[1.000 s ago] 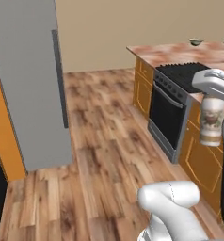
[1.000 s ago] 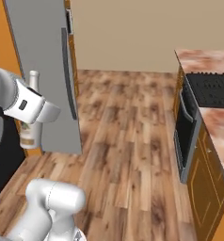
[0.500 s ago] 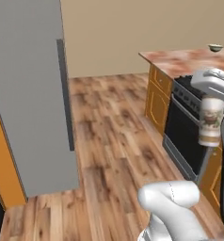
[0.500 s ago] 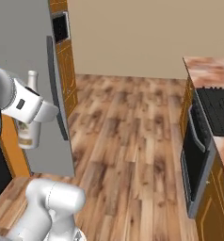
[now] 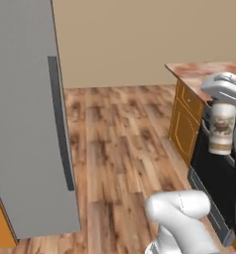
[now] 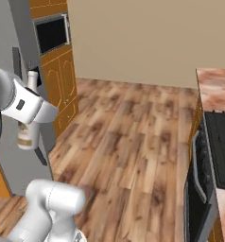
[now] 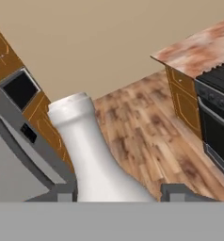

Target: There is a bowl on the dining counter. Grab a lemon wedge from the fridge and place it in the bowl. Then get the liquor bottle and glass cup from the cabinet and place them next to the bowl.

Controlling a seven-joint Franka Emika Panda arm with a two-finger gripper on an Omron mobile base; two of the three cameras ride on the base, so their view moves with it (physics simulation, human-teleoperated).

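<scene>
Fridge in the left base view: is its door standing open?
Yes. The fridge door stands open, its dark vertical handle flush along the grey front.

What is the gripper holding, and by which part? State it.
The gripper holds the liquor bottle, clamped around its body, which hangs below the gripper in the left base view; the neck rises above the hand in the right base view.

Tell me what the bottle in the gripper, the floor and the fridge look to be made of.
The liquor bottle: likely glass, pale and glossy, with a printed paper-like label; in the hand view it looks opaque white. The floor: wood planks, with brown grain and seams. The fridge: probably matte grey metal, flat and unreflective, with a darker handle.
</scene>
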